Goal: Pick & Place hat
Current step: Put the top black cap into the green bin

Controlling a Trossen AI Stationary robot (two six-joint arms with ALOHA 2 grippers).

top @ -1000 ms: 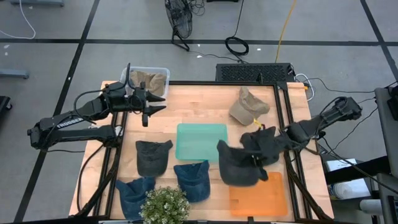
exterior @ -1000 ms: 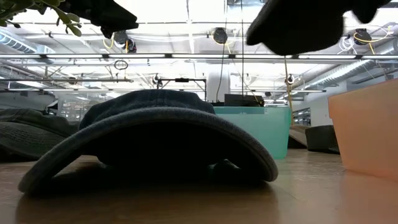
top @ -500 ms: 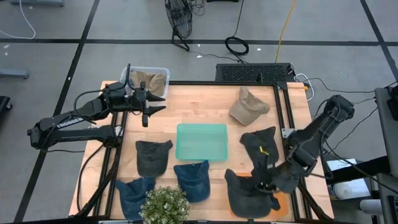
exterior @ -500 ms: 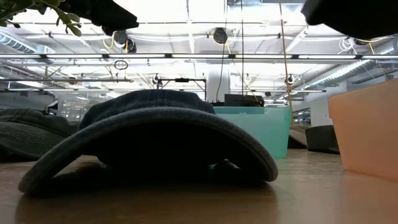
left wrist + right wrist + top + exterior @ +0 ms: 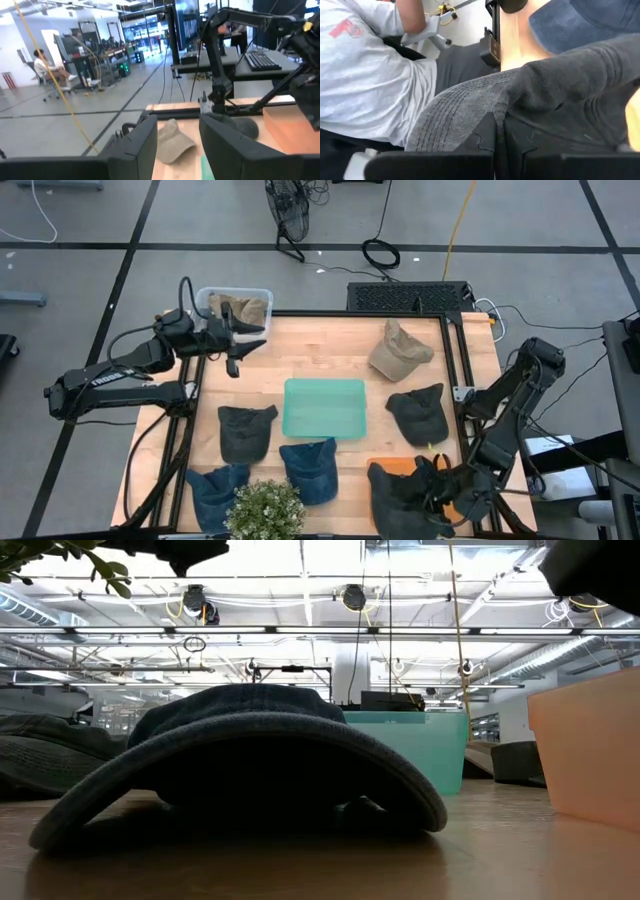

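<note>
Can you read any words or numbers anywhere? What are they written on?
No text here can be read for sure.
White lettering along the left arm, seen from above: too small to read.
Red mark on the person's white shirt, in the right wrist view: blurred, unreadable.

What's on and around the wooden counter (image 5: 330, 345)

A teal tray (image 5: 324, 407) sits mid-counter; an orange tray (image 5: 382, 469) lies at the near right corner, a potted plant (image 5: 265, 509) on the near edge, a clear bin (image 5: 258, 297) past the far left corner. A person in a white shirt (image 5: 365, 75) is alongside.
</note>
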